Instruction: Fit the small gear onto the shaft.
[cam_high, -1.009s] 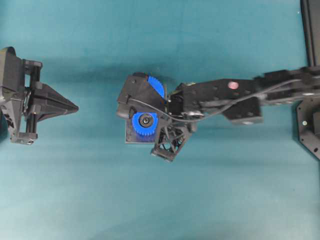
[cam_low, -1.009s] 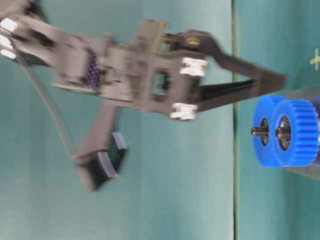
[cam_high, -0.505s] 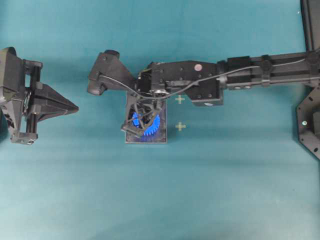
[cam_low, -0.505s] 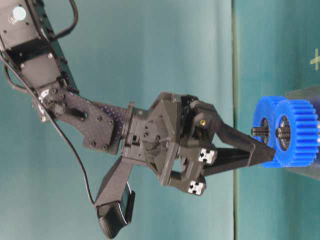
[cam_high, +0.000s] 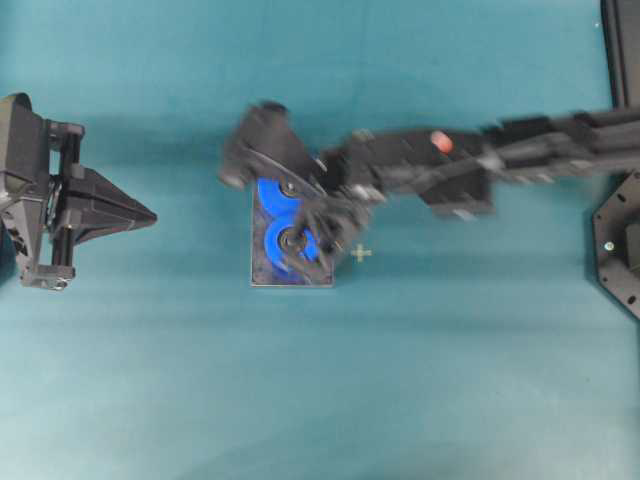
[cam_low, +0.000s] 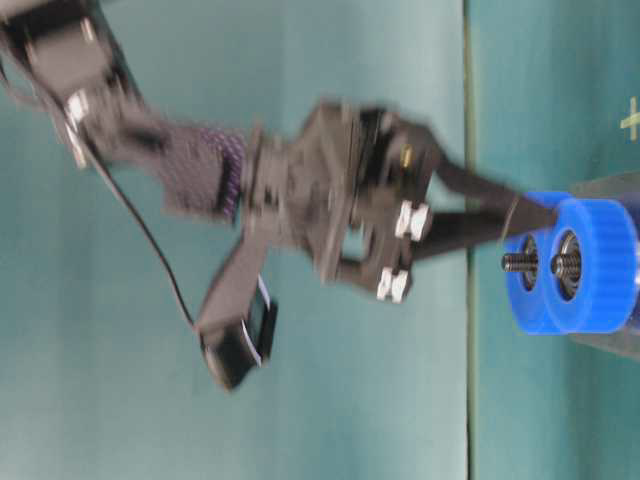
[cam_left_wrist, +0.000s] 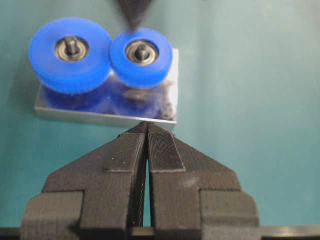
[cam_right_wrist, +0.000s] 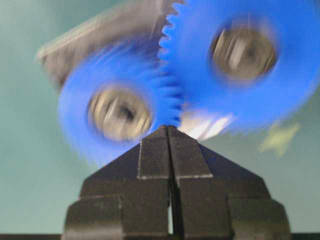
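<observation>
The small gear (cam_left_wrist: 141, 56) is bright blue with a dark hub and sits on the shaft (cam_left_wrist: 141, 50), whose tip pokes out of the hub. It meshes with the larger blue gear (cam_left_wrist: 70, 55) on the grey plate (cam_left_wrist: 100, 114). My right gripper (cam_right_wrist: 169, 129) is shut and empty, its tip against the rim of the small gear (cam_right_wrist: 120, 115) near where the two gears meet. The table-level view shows the right gripper (cam_low: 545, 212) at the top edge of the small gear (cam_low: 605, 300). My left gripper (cam_left_wrist: 146, 125) is shut and empty, well short of the plate (cam_high: 290, 280).
The right arm (cam_high: 450, 175) reaches in from the right, blurred by motion, and covers part of the larger gear (cam_high: 270, 193). The left gripper (cam_high: 150, 215) rests at the far left. Teal cloth (cam_high: 320, 400) lies all round the plate. A black frame (cam_high: 620, 250) stands at the right edge.
The right arm has swung over the gears, its shut tip shifting from the gear faces to the small gear's rim. Both gears stay on their pegs. The left arm has not moved.
</observation>
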